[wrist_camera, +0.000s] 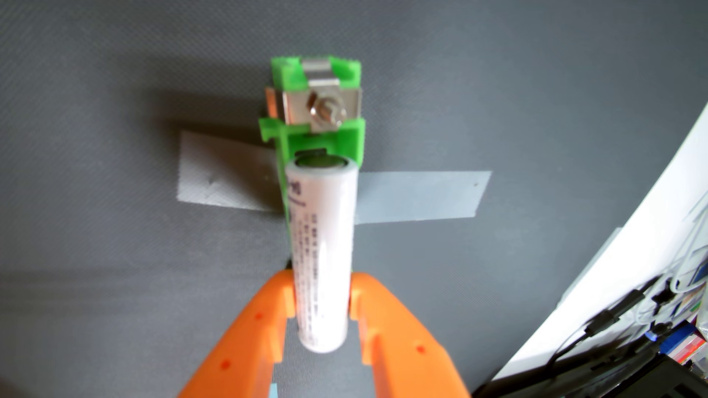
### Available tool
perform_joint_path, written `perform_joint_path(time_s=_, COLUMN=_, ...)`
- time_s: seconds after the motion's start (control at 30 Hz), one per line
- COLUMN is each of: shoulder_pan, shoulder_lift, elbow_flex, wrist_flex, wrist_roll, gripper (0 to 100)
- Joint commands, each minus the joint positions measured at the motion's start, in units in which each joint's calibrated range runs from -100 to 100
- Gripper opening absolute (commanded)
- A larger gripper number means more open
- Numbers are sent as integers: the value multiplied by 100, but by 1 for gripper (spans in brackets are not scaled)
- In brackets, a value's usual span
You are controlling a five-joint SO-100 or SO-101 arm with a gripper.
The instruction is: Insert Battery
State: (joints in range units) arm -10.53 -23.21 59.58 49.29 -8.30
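Grey mat (115, 268), holder taped down with grey tape (421, 197). Orange gripper (322, 291) clamped on white battery (322, 245), gripped near its lower end. Battery lies lengthwise over the green holder (322, 143), far end near the metal contact (325, 109). Carried and lined up; seating looks undone.

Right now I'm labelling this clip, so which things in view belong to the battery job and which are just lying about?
Belongs to the job:
- white cylindrical battery, clamped between the orange jaws
- orange two-finger gripper
- green plastic battery holder with metal contact
- grey tape strips beside the holder, seemingly fixing it to the mat

Lying about:
- black cables at right
- white board
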Motion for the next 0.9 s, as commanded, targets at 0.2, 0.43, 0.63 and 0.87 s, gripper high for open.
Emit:
perform_joint_path(time_s=0.2, shoulder_pan=14, shoulder_lift=-17, elbow_flex=-164, wrist_flex=-52, wrist_roll=22, gripper=2)
perform_joint_path(time_s=0.43, shoulder_pan=-22, shoulder_lift=-17, elbow_flex=-164, wrist_flex=-52, wrist_roll=22, gripper=2)
perform_joint_path(time_s=0.63, shoulder_pan=-45, shoulder_lift=-17, elbow_flex=-155, wrist_flex=-35, wrist_roll=22, gripper=12)
perform_joint_path(time_s=0.87, shoulder_pan=-10, shoulder_lift=-17, elbow_flex=-29, wrist_flex=25, wrist_roll=-14, gripper=32)
